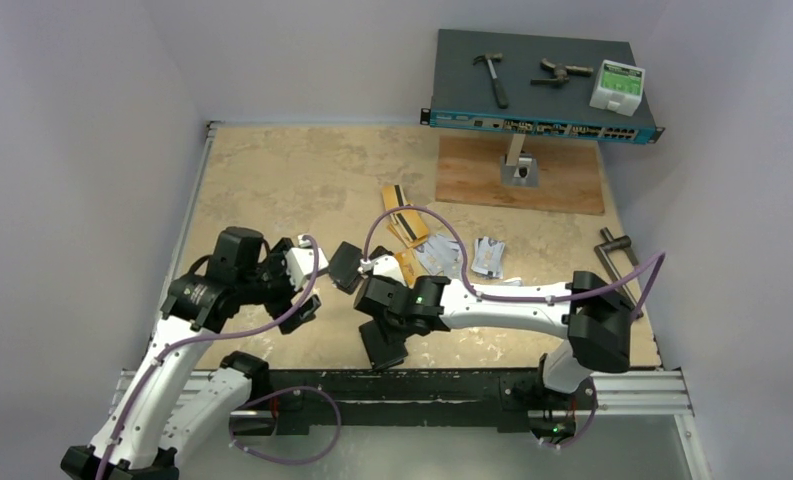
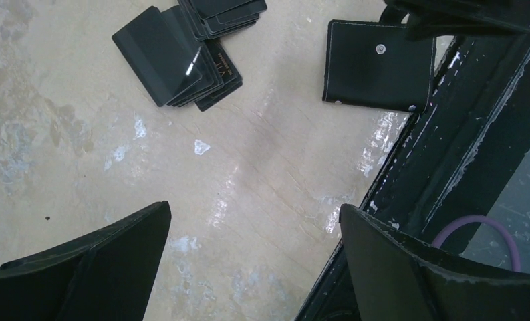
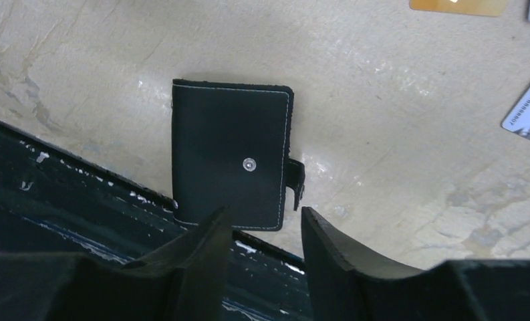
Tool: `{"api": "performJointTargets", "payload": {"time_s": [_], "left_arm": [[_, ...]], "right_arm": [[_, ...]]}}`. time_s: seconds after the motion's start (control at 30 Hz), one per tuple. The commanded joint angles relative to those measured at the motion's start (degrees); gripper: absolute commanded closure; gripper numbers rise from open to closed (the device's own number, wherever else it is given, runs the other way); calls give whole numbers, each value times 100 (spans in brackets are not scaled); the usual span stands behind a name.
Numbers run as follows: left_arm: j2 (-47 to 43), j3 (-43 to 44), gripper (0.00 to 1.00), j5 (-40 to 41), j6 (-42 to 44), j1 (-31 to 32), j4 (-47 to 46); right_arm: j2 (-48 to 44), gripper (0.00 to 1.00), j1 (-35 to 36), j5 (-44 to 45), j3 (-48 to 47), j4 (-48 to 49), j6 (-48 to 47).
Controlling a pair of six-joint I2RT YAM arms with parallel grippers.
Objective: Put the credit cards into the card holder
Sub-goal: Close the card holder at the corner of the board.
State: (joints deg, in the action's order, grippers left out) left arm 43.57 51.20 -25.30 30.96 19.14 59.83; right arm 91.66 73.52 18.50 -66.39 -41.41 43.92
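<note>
The card holder point(image 1: 384, 346) is a closed black wallet with a snap tab, lying flat at the table's near edge against the black rail. It also shows in the right wrist view point(image 3: 230, 154) and the left wrist view point(image 2: 377, 65). My right gripper point(image 1: 377, 322) point(image 3: 265, 212) hovers just above its near edge, jaws partly open and empty. My left gripper point(image 1: 302, 300) point(image 2: 255, 207) is wide open and empty over bare table to the left. Orange-yellow credit cards point(image 1: 402, 212) and silver-white cards point(image 1: 442, 256) lie scattered mid-table. One orange card point(image 3: 459, 5) and two silver cards point(image 3: 529, 114) show in the right wrist view.
A fanned stack of dark cards point(image 2: 175, 57) lies between the two grippers, likely the black shape in the top view point(image 1: 344, 266). A network switch point(image 1: 537, 90) with tools on it stands on a wooden board point(image 1: 517, 175) at the back. A metal handle point(image 1: 617, 250) lies at the right. A black rail point(image 1: 422, 385) runs along the near edge.
</note>
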Motion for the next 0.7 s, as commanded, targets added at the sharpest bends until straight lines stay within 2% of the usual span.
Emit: {"api": "performJointTargets", "payload": {"time_s": [0.0,0.1,0.27,0.4,0.57,0.67], "left_arm": [[-399,-223,0,-311,271,-8,-349],[-391,-240,0,-252,306,14,-303],[-352,-402,0,-237,306,178,-340],[-329,-487,0,95,241,664,-478],[-159,-482,0,389,261,1205,-493],[-75,-485,0,471,261,1382,-542]], "right_arm": [[128,63,-183,-306,8,360,-158],[179,68,-268,-326,41,386,-207],[219,70,-367,-307,118,307,-287],[166,63,-371,-261,201,278,-297],[190,64,-408,-378,379,445,-292],[211,68,-419,-408,452,573,-276]]}}
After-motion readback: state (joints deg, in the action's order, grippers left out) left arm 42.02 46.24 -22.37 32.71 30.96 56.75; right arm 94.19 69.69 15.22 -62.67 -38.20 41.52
